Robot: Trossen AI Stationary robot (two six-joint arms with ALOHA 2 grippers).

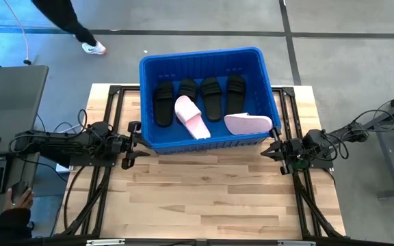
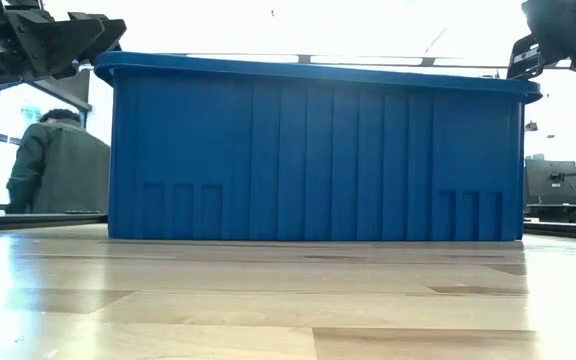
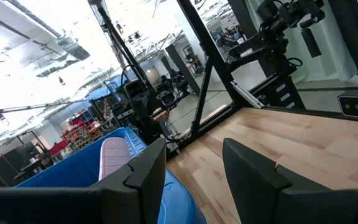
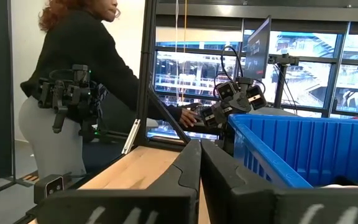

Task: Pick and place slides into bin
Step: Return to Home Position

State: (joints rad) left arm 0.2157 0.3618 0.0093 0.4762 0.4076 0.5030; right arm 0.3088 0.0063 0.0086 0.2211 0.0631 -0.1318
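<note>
Your left gripper (image 1: 132,143), fingers apart, and right gripper (image 1: 277,145), fingers closed empty, hang at the near corners of the blue bin (image 1: 200,53); six slides (image 1: 211,98) lie inside (four black, two pink), so only homing the arms seems left.

The high camera looks straight down from above on the whole table (image 1: 217,195), the blue bin (image 1: 207,61) and both arms. The low camera sits at table-top height, near the bin's long wall, facing level into the room. Each wrist camera looks past its own fingers (image 3: 145,177) along the bin's front, toward the opposite arm. All four views share the bin.
</note>
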